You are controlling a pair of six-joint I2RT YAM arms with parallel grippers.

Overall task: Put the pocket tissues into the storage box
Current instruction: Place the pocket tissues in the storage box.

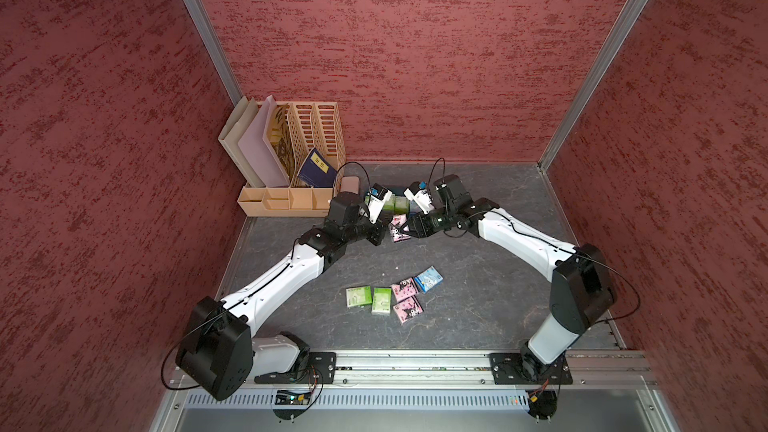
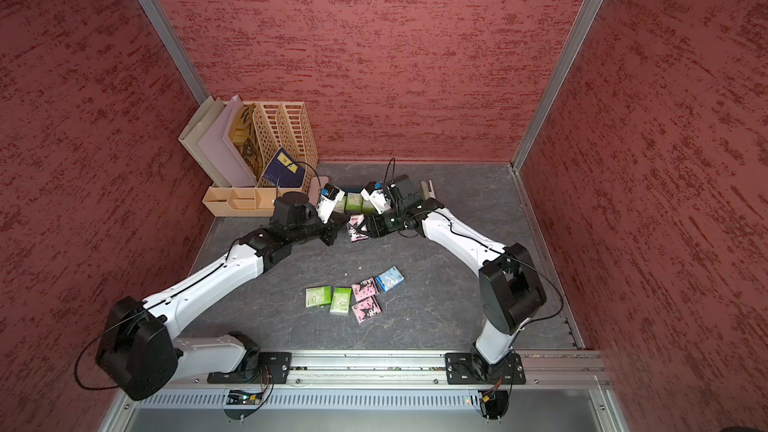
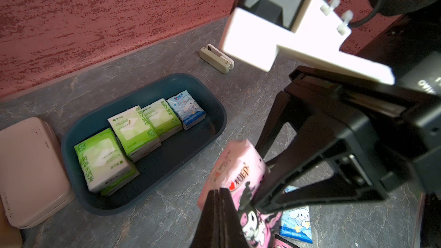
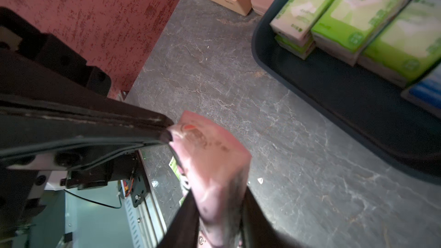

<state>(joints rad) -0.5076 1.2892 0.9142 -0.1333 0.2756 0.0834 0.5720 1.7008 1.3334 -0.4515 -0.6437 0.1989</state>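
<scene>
A pink pocket tissue packet (image 3: pixel 238 170) (image 4: pixel 214 163) hangs upright above the table, just in front of the storage box. My right gripper (image 4: pixel 218 199) is shut on it, one finger on each flat face. My left gripper (image 3: pixel 220 190) is shut, and its tips pinch the packet's corner. The dark teal storage box (image 3: pixel 222 115) (image 4: pixel 310 79) holds several green packets (image 3: pixel 133 127) and a light blue one (image 3: pixel 187 108). More pocket tissues lie loose nearer the front: green (image 1: pixel 358 297), pink (image 1: pixel 403 288) and blue (image 1: pixel 428 279). In both top views the grippers meet at the held packet (image 1: pixel 398 229) (image 2: pixel 356 228).
A tall beige file organiser (image 1: pixel 291 160) stands at the back left. A slim pink case (image 3: pixel 28 168) lies beside the box. A small beige stapler-like object (image 3: pixel 216 58) sits by the back wall. Another blue packet (image 3: pixel 297 220) lies on the table nearer the front, with the other loose packets.
</scene>
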